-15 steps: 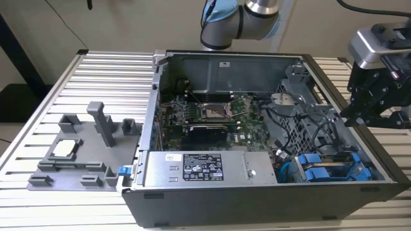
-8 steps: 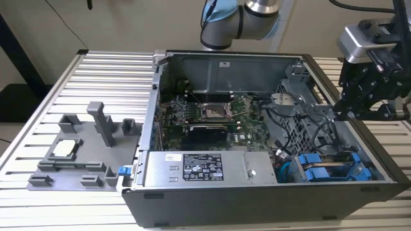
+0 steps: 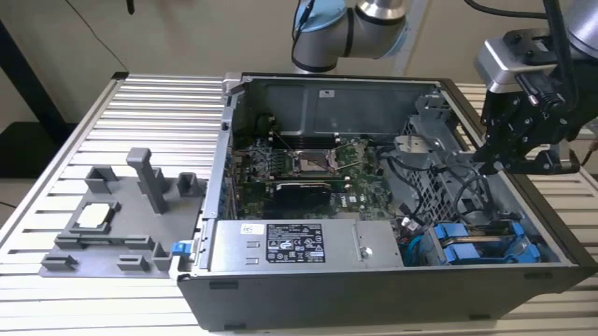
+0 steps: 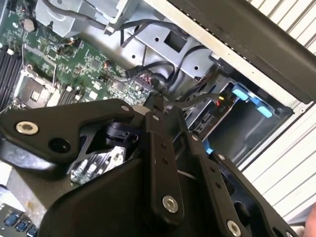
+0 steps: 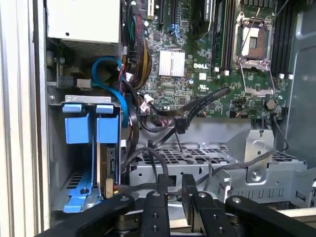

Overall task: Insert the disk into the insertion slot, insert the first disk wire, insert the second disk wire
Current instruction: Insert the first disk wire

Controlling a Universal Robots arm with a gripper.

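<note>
The disk (image 5: pixel 107 129) sits in the insertion slot of the grey drive cage (image 5: pixel 55 148), its blue carrier end beside another blue-ended carrier (image 5: pixel 76 127). In the exterior view the blue carriers (image 3: pixel 467 245) lie at the case's near right corner. My gripper (image 5: pixel 176 183) hangs above the case's right side (image 3: pixel 494 166), a short way from the cage. Its fingers (image 4: pixel 157 106) stand slightly apart above the case's cables, with nothing between them. A black cable (image 5: pixel 197 104) loops over the motherboard beyond the fingers.
The open computer case (image 3: pixel 309 294) lies on a slatted metal table (image 3: pixel 150 105). Inside are the motherboard (image 3: pixel 309 164), a labelled grey power-supply box (image 3: pixel 299 245) and a perforated metal cage (image 5: pixel 197 158). A grey fixture (image 3: pixel 122 217) stands at the exterior view's left.
</note>
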